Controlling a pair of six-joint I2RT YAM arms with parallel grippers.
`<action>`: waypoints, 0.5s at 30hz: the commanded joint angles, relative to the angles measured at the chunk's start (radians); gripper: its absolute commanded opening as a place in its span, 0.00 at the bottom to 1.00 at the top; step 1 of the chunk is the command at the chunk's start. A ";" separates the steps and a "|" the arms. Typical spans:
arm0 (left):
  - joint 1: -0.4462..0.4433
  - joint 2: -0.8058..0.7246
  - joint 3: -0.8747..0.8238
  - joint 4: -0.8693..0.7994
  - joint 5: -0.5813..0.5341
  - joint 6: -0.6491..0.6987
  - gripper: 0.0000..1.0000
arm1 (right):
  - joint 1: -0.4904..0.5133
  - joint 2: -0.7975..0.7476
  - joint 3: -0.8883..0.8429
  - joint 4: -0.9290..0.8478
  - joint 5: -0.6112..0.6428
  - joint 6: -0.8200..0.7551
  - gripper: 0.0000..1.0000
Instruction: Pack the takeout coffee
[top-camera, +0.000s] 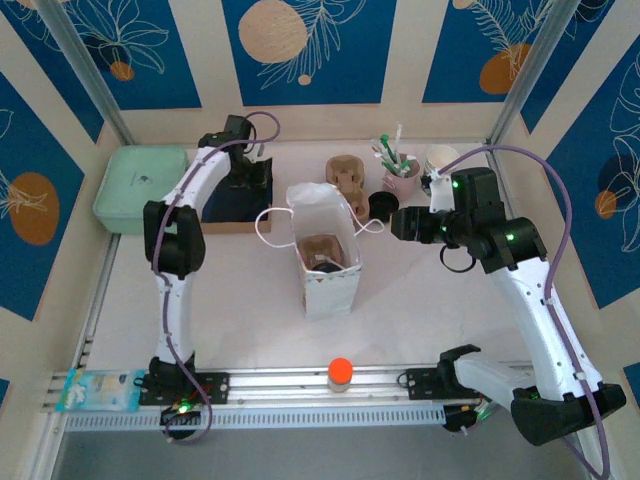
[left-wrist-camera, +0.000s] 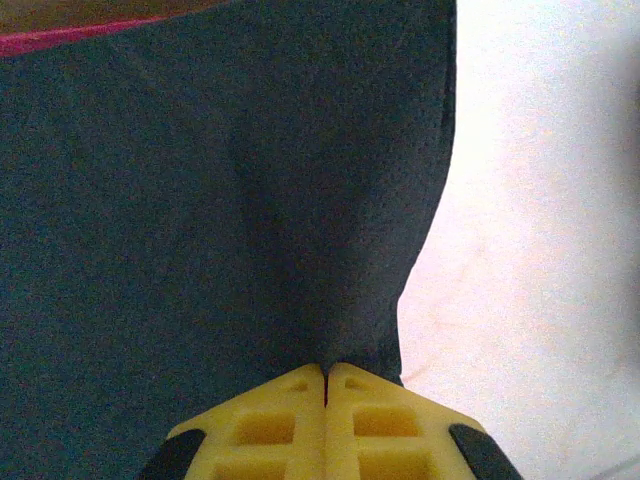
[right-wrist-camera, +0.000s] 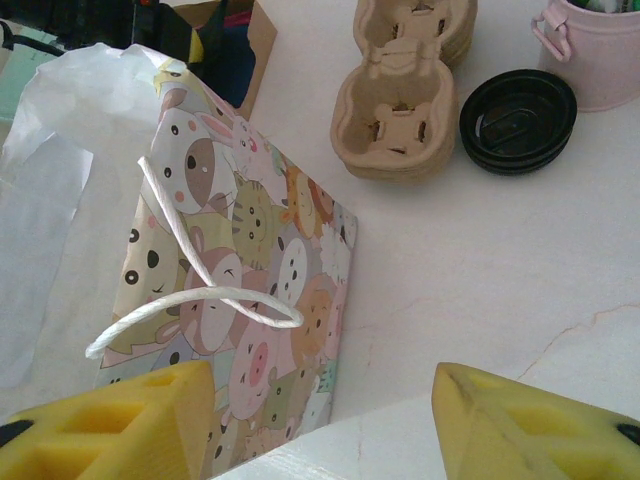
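Right tool (right-wrist-camera: 322, 375) stands open, empty, beside the animal-print bag (right-wrist-camera: 250, 290); left tool (left-wrist-camera: 326, 370) shut at dark cloth (left-wrist-camera: 200, 200)

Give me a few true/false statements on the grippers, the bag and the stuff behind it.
1. The right gripper has its fingers apart with nothing between them. True.
2. The gift bag lies flat on its side. False: it stands upright with its mouth open.
3. The stack of black lids sits on the table beside the pulp carriers. True.
4. The left gripper is open above the bag. False: its fingers are shut, and it is at the dark blue cloth, away from the bag.
5. The pink mug is empty. False: sticks and packets stand in it.
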 joint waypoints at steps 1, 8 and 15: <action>0.015 -0.065 -0.036 0.039 0.147 -0.018 0.00 | -0.006 -0.014 -0.004 0.004 -0.031 0.011 0.60; 0.079 -0.089 -0.126 0.158 0.327 -0.106 0.00 | -0.006 -0.031 -0.007 -0.006 -0.023 0.007 0.60; 0.144 -0.092 -0.214 0.236 0.391 -0.160 0.00 | -0.005 -0.039 -0.016 -0.003 -0.026 0.009 0.60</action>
